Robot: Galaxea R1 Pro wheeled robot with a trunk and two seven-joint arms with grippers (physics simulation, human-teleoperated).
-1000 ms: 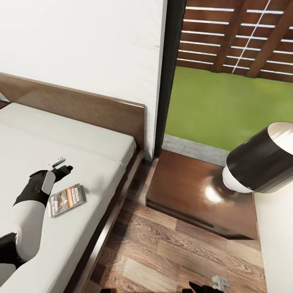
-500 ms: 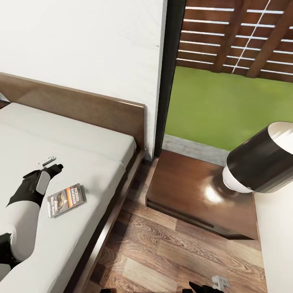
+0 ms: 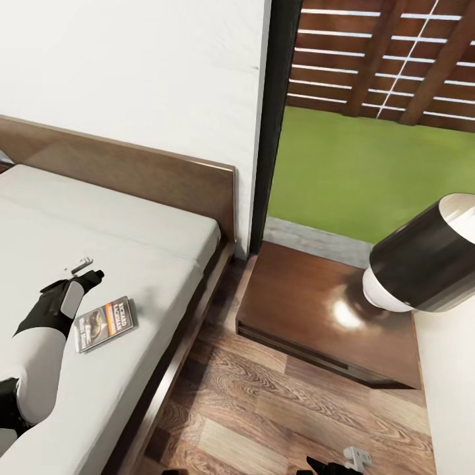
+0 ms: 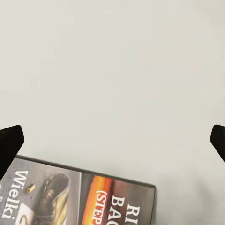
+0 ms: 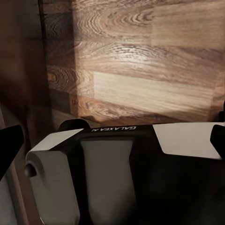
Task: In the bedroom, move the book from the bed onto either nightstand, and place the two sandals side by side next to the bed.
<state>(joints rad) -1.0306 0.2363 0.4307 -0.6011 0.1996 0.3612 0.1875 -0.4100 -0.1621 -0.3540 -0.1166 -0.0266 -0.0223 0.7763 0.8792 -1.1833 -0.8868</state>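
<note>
Your book (image 3: 104,323) lies flat, cover up, on the off-white mattress of the bed (image 3: 132,231), toward the side nearest the nightstand (image 3: 310,316). It is a thin paperback with a dark cover, a photo on one part and an orange band with white lettering. In the left wrist view the book (image 4: 79,199) sits at the near edge of the picture, and you can read "Wielki" beside the photo, then "(STEP" on the orange band and "BAC" and "RI" on the dark part next to it, all cut off. Your left gripper (image 3: 84,270) hovers over the mattress just beyond the book's far end, not touching it; its two dark fingers (image 4: 10,145) stand wide apart with nothing between them. The nightstand is a low, dark brown drawer unit with a glossy top, standing on the wood-plank floor (image 3: 277,409) between the bed frame and the window (image 3: 369,119), through which you see grass and a slatted fence. A lamp (image 3: 422,267) with a dark shade and white underside hangs over the nightstand's right side, leaving most of the top bare. In the right wrist view the right gripper (image 5: 112,145) points at the robot's own body, marked "GALAXEA", above the floor, its fingertips at the picture's two edges, spread wide and holding nothing.
</note>
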